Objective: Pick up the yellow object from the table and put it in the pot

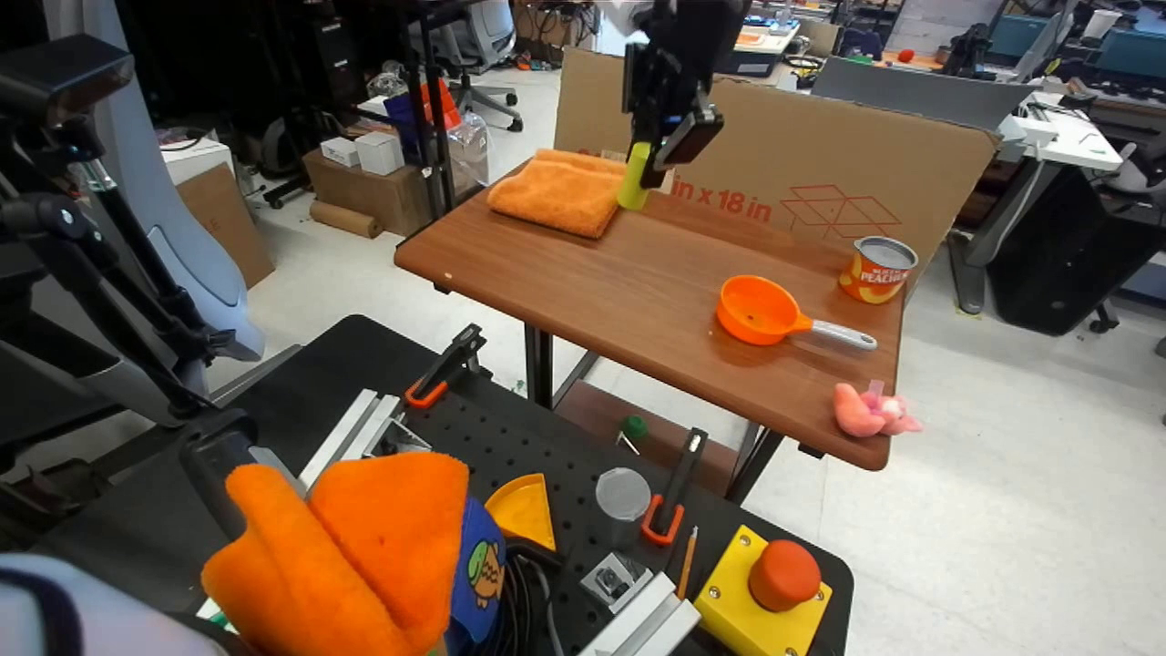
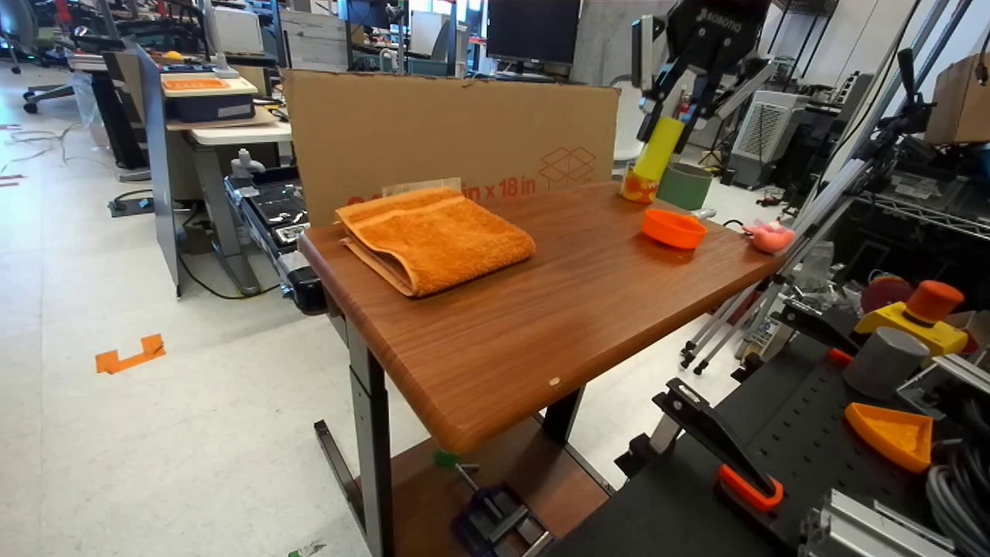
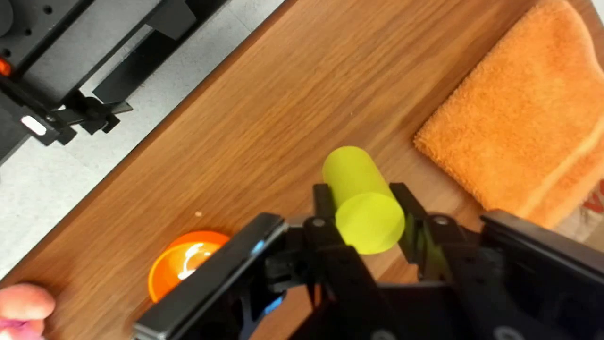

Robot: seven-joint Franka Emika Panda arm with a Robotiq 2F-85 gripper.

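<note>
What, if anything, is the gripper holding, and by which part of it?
The yellow-green cylinder, clamped by the sides of its upper part; its lower end sticks out below the gripper.

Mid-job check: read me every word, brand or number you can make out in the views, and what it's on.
"in x 18 in": on the cardboard, both exterior views; what precedes it is mostly hidden.
"PEACHES": on the can; the smaller word above is too blurred.
"ROBOTIQ": on the gripper.
Wrist view: red lettering at the right edge, cut off, unreadable.
</note>
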